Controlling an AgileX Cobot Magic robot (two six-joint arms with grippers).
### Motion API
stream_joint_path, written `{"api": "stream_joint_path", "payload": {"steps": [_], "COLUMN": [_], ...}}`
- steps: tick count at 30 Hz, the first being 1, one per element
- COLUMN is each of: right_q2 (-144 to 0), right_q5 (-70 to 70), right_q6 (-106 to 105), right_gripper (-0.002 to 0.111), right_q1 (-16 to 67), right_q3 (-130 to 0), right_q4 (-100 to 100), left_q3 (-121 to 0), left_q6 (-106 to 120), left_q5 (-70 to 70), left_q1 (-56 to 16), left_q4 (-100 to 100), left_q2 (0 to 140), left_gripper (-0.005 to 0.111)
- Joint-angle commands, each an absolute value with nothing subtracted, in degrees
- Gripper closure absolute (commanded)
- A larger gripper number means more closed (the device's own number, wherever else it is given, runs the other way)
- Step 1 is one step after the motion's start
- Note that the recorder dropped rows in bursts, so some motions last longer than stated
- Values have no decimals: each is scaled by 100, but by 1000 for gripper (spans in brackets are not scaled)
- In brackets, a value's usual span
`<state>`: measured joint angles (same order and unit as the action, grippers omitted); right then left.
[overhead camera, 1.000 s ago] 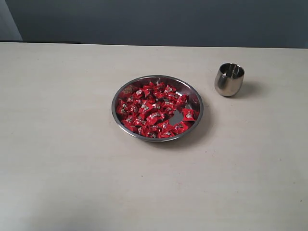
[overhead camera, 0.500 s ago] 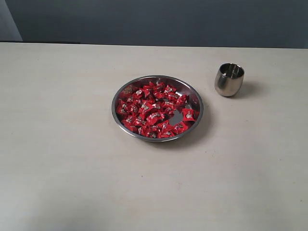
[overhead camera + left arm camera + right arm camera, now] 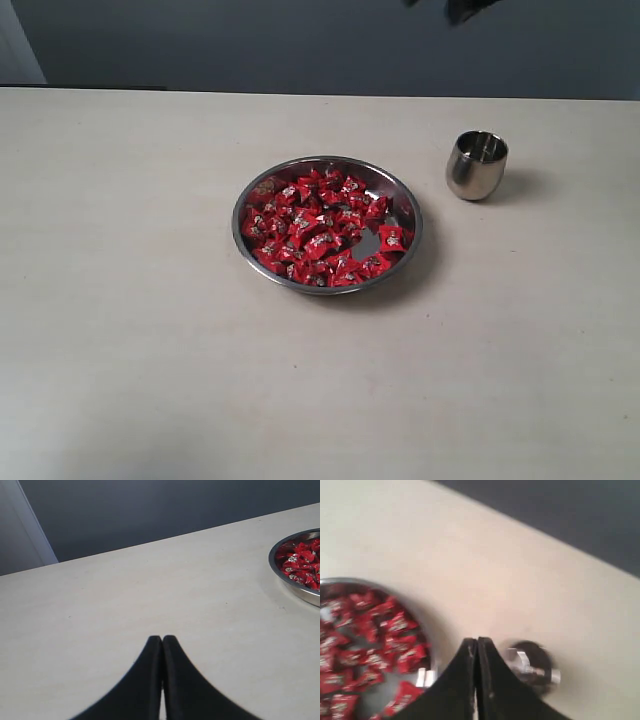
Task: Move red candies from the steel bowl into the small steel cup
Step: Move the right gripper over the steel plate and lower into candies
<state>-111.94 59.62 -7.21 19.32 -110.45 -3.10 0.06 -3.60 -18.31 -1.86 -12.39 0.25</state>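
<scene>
The jaws pressed together — red candies in the steel bowl, small steel cup nearby.

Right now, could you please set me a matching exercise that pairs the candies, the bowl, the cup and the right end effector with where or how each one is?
Things:
1. red candies
2. steel bowl
3. small steel cup
4. right end effector

Places or states:
A. shut, gripping nothing
B. standing upright on the table, apart from the steel bowl
C. heaped together inside the steel bowl
D. resting flat on the table, a patch of its bottom bare

Pairs: 1-C, 2-D, 3-B, 4-A
</scene>
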Motion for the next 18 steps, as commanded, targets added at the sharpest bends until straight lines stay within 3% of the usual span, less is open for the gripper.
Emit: {"api": "stream_joint_path", "payload": {"steps": [1,4,9,18], "right_q2": [-12300,-12800,-13348,-13730], "right_q5": [6347,6552,6853,6996], "right_q6": [-1222,-1645,-1825,-1804], "right_gripper": [109,107,60,60], "right_q1": [2485,2809,2973,2973], "right_q3": [-11813,-11950,-11974,-11974], "right_q4": [706,749,1202,1959], "left_q3": [0,0,0,0], "left_q6": [-391,-391,-391,-391], "left_q5": [-1792,-1792,-1792,-1792], "left_q1": [-188,-188,-188,-188], "left_q4": [-1257,-1257,-1257,-1257], "left_q2": [0,0,0,0], "left_gripper": [106,106,106,106]}}
